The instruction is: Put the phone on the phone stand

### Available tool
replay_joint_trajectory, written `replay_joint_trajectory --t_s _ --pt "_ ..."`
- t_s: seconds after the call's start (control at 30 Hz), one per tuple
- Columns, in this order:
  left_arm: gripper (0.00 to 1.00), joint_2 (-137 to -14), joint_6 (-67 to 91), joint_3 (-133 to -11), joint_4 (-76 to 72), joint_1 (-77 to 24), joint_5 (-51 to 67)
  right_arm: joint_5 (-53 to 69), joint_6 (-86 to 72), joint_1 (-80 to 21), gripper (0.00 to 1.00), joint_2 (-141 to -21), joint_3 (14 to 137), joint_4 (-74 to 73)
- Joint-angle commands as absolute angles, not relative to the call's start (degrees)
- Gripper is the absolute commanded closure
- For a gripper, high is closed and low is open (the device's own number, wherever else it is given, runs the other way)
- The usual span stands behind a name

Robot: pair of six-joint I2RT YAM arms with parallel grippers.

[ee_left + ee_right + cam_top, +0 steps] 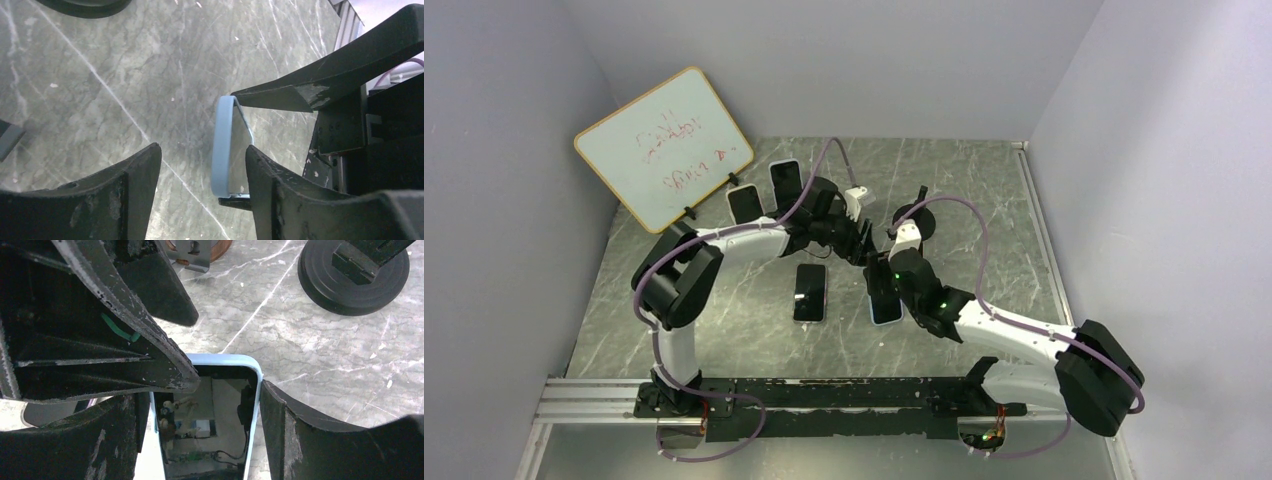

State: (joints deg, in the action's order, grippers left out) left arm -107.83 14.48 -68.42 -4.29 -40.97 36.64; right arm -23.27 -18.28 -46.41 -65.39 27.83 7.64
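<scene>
The phone (885, 305), black glass in a light blue case, is held off the table with my right gripper (889, 285) shut on its long edges. From the right wrist, the phone (205, 430) sits between both fingers of the right gripper (200, 400). My left gripper (861, 245) is open around the phone's upper end. From the left wrist, the phone (222, 145) shows edge-on between the fingers of the left gripper (202, 150), close to one finger and with a gap to the other. The black round-based phone stand (921, 213) stands just behind, also in the right wrist view as the stand (355, 280).
Another phone (810, 292) lies flat on the marble table left of the grippers. Two more phones (744, 203) (785, 180) stand propped at the back left, beside a whiteboard (664, 145). Walls close in on three sides. A rail (824, 395) runs along the near edge.
</scene>
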Motion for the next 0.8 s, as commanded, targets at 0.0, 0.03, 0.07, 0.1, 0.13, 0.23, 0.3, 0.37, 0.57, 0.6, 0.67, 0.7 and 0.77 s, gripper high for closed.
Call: replay_joint_trajectory --t_s 0.0,0.03,0.07,0.1,0.13,0.23,0.3,0.37,0.57,0.6,0.67,0.7,0.77 --pt "0.37 -109.82 14.55 -71.46 1.03 -42.60 43.97 -25.49 -17.19 -46.49 0.43 -64.36 28.14 16.51" --pt "0.41 -109.98 14.04 -71.94 2.00 -42.82 44.21 -25.49 -17.15 -46.49 0.43 -64.40 28.17 16.82" --pt "0.45 -110.10 13.82 -72.32 2.50 -43.07 44.59 -25.63 -17.01 -46.49 0.43 -64.49 28.32 16.81" --pt "0.49 -110.24 13.66 -72.57 2.73 -43.13 45.15 -25.66 -16.81 -46.49 0.43 -64.57 28.42 16.91" --pt "0.56 -110.47 13.56 -72.72 2.69 -43.26 45.75 -25.71 -16.60 -46.49 0.42 -64.73 28.54 16.96" --pt "0.95 -110.85 13.38 -72.97 3.05 -43.31 47.04 -26.06 -16.17 -46.49 0.43 -64.63 28.58 17.44" --pt "0.95 -110.83 13.11 -73.20 2.82 -43.32 48.24 -26.46 -15.97 -46.49 0.42 -64.47 28.33 17.95" --pt "0.95 -110.77 12.46 -74.01 3.89 -43.29 48.17 -26.79 -15.39 -46.49 0.42 -64.15 27.93 18.66" --pt "0.95 -111.82 4.39 -83.26 14.49 -43.15 44.60 -25.74 -9.84 -46.43 0.02 -60.03 29.54 20.07" --pt "0.95 -111.94 2.22 -85.11 16.99 -43.03 43.86 -25.46 -8.88 -46.37 0.01 -58.34 30.50 19.64" --pt "0.95 -112.26 -2.39 -88.32 20.15 -42.70 42.09 -24.58 -7.29 -46.23 0.00 -54.27 32.19 18.88" --pt "0.95 -112.36 -4.64 -89.87 21.96 -42.31 41.65 -24.29 -6.84 -46.15 0.00 -51.83 32.84 18.67" --pt "0.95 -112.90 -8.40 -92.99 25.35 -41.41 40.72 -24.74 -6.61 -46.14 0.00 -46.11 33.06 18.85"
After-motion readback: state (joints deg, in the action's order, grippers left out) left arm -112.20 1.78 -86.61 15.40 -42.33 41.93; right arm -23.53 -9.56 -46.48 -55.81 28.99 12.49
